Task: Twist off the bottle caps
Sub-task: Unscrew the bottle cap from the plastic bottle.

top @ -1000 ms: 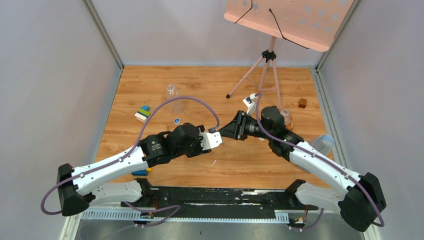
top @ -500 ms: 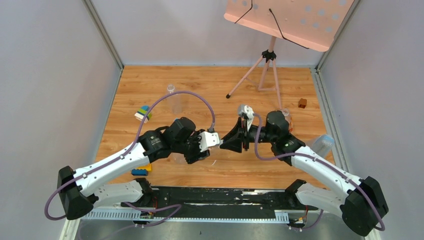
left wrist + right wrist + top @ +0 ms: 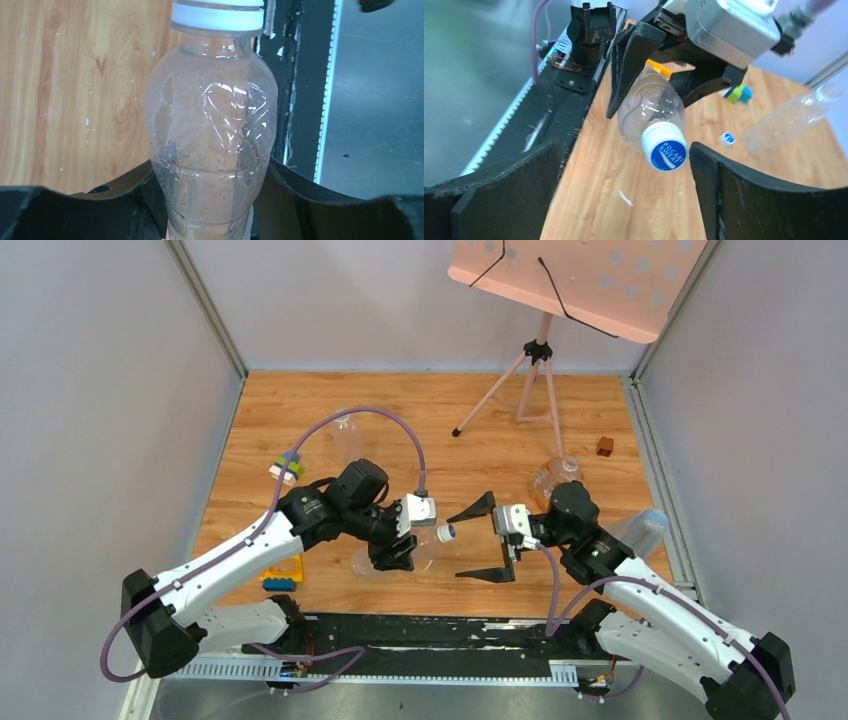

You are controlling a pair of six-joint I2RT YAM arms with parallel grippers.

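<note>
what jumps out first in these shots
A clear plastic bottle is held sideways near the table's front, clamped in the left end effector. Its white, blue-printed cap points at the right end effector, whose jaws stand wide open around it without touching. Behind, a pink music stand looms over the far right of the wooden table.

The bottle [image 3: 212, 130] is seen as clear, glossy plastic, and its cap [image 3: 664, 147] as smooth white plastic, printed blue on top. The table [image 3: 480, 410] is finished in wood grain. The right gripper [image 3: 480, 537] is fitted with matt black fingers [image 3: 744, 200].
</note>
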